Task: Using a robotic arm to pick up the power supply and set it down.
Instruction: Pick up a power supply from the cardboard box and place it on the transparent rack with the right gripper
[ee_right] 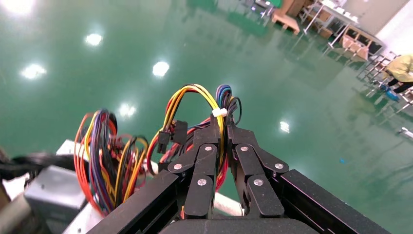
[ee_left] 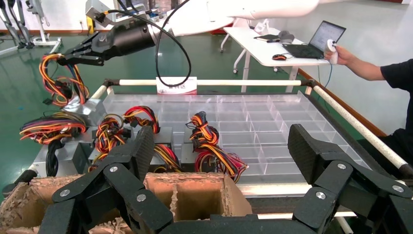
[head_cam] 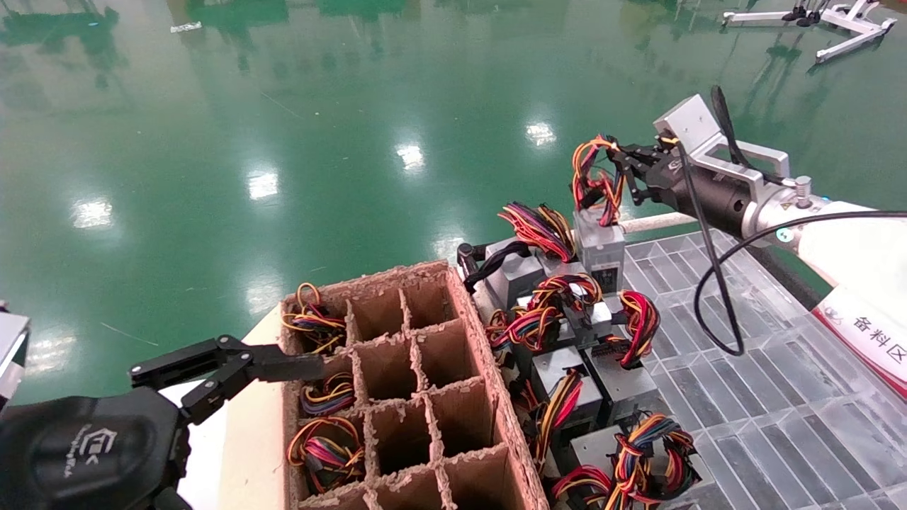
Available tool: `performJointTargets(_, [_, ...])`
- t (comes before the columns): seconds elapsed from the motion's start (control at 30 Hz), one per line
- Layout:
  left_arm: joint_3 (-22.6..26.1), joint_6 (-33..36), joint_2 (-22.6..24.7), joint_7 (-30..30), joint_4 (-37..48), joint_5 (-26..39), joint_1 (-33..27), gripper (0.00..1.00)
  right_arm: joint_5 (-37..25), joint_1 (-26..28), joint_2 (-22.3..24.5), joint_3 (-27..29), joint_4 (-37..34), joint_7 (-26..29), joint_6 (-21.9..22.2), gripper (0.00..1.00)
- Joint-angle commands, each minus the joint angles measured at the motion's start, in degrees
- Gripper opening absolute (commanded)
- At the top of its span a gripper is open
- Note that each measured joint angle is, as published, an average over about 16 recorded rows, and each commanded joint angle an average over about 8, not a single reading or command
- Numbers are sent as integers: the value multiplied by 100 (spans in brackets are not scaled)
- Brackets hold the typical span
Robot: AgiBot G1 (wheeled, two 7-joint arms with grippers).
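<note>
Right gripper (head_cam: 623,166) is clamped on the wire bundle (head_cam: 594,177) of the power supply (head_cam: 599,248); in the right wrist view its fingers (ee_right: 207,161) pinch together round yellow, red and black leads. The grey box hangs below that bundle, above the far left corner of the clear tray (head_cam: 744,354), over other supplies. Whether its underside touches the units beneath can't be told from the head view. The robotic arm (head_cam: 843,241), white w/ a looping black cable (head_cam: 708,283) and silver bracket (head_cam: 698,131), runs off the right edge, so its upper part is cut off.

Left gripper (head_cam: 220,368) sits beside the cardboard crate (head_cam: 397,382), on the side away from the tray, fingers spread wide apart and holding nothing. In the left wrist view its fingers (ee_left: 307,151) fill the foreground and hide part of the crate.

The crate is divided into cells; some cells nearest the left gripper hold wire coils, the boxes under them not visible. Its near end is cut off by the frame. More grey supplies (head_cam: 567,354) lie packed between crate and tray grid, wires tangled, so a count is hard to make.

The surface is a cart w/ a white rail (ee_left: 234,83) and a red-and-white sign (head_cam: 864,333), partly cut off. Beyond the tray: glossy green floor (head_cam: 283,106) w/ lamp reflections, a white desk (ee_left: 272,53) w/ a laptop (ee_left: 316,41), and a person's forearm (ee_left: 360,68) reaching to it.
</note>
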Motion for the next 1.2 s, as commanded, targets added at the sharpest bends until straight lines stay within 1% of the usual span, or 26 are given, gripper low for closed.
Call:
performJointTargets(0.03, [0,0,0,0,0,0,0,100,136,-72,-9,94,31,-1,49,0])
performJointTargets(0.37, [1,0,0,0,0,-1,0,100,672,-376,-167,465,50,-128,492,0])
performJointTargets(0.57, [1,0,0,1,0,-1,0,100,854,-529,-257,591,61,-246,728,0])
performJointTargets(0.97, [2,-1,-1,1,0,-1,-1,100,944,-663,-202,653,17,-286,923,0])
performJointTargets(1.2, [2,-1,-1,1,0,-2,-1,100,1125,-657,-116,778,-20,-85,1013,0])
